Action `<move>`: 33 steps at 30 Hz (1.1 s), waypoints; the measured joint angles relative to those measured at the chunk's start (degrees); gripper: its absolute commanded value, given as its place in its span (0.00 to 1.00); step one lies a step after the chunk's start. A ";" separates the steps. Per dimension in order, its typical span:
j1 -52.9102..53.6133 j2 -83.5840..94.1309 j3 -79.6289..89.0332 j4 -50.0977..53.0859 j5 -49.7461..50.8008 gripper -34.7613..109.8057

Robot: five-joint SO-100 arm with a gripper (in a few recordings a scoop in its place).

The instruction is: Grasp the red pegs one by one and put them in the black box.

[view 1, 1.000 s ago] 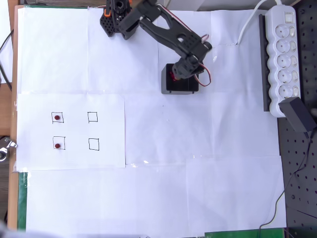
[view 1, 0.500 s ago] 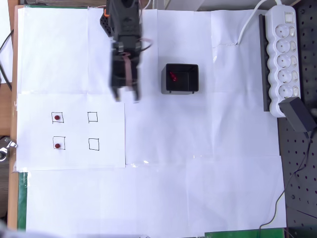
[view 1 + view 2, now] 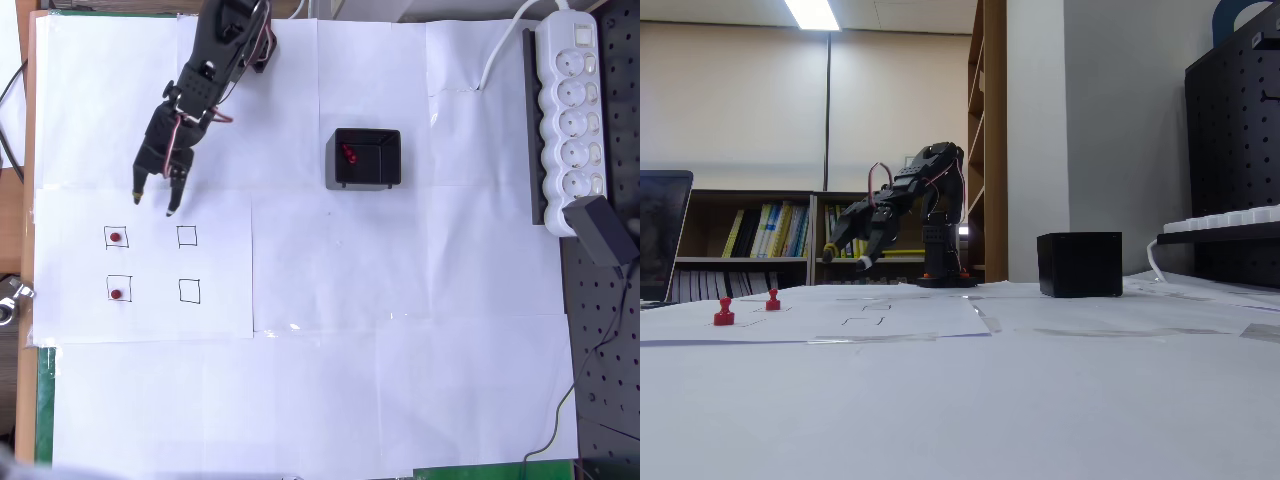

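The small square black plastic open-top box (image 3: pixel 367 158) serves as the landmark. Inside it, against its left wall in the overhead view, lies at least one tiny dark-red peg (image 3: pixel 348 154); whether a second sits beneath or beside it in the dark interior is too small to tell.

Well to the left of the box and lower in the overhead view, a white paper sheet (image 3: pixel 220 320) carries four black-outlined squares drawn in a two-by-two grid. The two squares nearer the box, the upper (image 3: pixel 187 236) and the lower (image 3: pixel 190 291), hold nothing. The two farther from the box each hold a peg: the upper peg (image 3: pixel 116 238) and the lower peg (image 3: pixel 117 294). In the fixed view these two stand upright on the paper, far left of the box (image 3: pixel 1079 264), at (image 3: pixel 772 299) and (image 3: pixel 724 313).

The black two-finger gripper (image 3: pixel 153 195) hangs left of the box, just above the grid, with its fingers spread apart and nothing between them; in the fixed view it is raised off the paper (image 3: pixel 845 252).

By my judgement the task is about half done: two pegs remain to be grasped and carried to the box, the upper one lying nearest the gripper.
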 measured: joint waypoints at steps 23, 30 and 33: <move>0.97 26.46 11.78 -16.35 -16.44 0.39; 1.58 30.32 16.08 -16.70 -16.44 0.39; 1.58 31.82 18.02 -16.70 -16.17 0.39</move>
